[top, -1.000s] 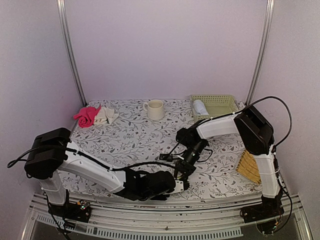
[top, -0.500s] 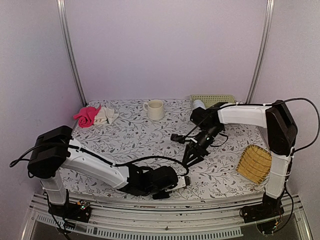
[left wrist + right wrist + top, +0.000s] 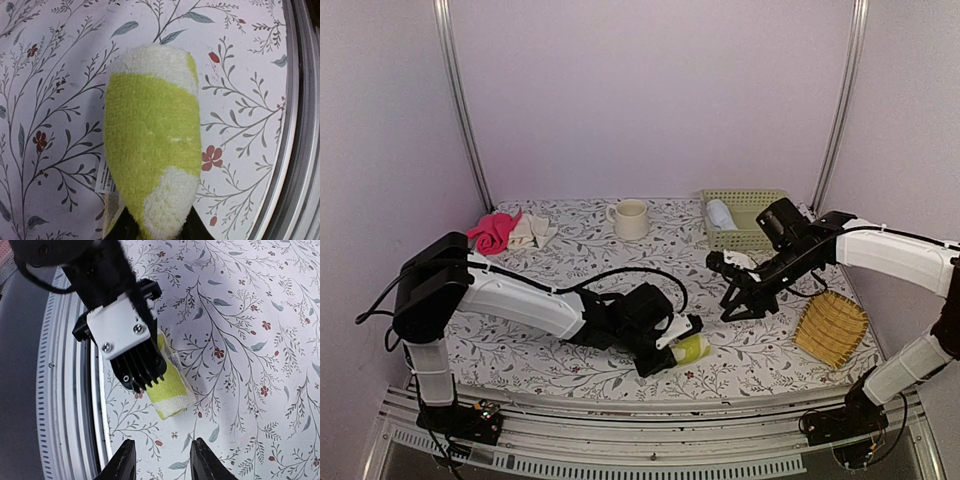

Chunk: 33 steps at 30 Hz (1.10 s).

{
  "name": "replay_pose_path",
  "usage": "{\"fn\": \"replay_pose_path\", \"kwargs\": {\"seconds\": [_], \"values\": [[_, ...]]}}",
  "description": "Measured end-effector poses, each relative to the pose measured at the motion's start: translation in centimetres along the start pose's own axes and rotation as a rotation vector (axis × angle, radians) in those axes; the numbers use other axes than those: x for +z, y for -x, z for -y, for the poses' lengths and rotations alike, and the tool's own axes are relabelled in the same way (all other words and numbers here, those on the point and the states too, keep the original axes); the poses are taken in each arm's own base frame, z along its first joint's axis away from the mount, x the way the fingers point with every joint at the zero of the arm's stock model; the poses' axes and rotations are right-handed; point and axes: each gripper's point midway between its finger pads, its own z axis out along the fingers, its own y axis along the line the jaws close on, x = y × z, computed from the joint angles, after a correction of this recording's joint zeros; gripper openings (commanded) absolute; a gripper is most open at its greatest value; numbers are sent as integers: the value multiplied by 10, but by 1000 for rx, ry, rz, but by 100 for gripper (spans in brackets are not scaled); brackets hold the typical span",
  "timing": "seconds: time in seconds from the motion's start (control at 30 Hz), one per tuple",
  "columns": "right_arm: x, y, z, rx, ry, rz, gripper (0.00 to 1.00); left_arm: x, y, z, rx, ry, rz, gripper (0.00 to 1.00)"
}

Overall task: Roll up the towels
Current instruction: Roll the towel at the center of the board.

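Towel roll (image 3: 150, 150), yellow-green, clamped in left tool (image 3: 680, 346) by table edge (image 3: 760, 384), right tool (image 3: 162, 460) spread, empty

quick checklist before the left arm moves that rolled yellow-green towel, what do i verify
1. yellow-green towel rolled up: ok, compact roll.
2. left claw grip: ok, shut on one end of the roll.
3. right claw out of the way: ok, open, empty, apart from the roll.
4. roll lifted off the table: cannot tell.
5. room in the basket: ok, the pale blue towel lies at its left end only.
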Motion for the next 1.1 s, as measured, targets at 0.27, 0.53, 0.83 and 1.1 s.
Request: {"fn": "replay_pose_path", "kwargs": {"seconds": [0.27,0.53,0.83,1.1], "values": [[28,-8,-17,-247,-136,-92,41,1,4,2,-108,-131,25,17],[66,-23,-26,-413,-219,-200,43,1,5,7,-119,-186,45,15],[80,-13,-17,-511,-292,-207,47,-2,5,2,-164,-267,68,14],[100,-26,-15,-529,-268,-253,51,-2,6,2,-166,-281,73,13]]}}
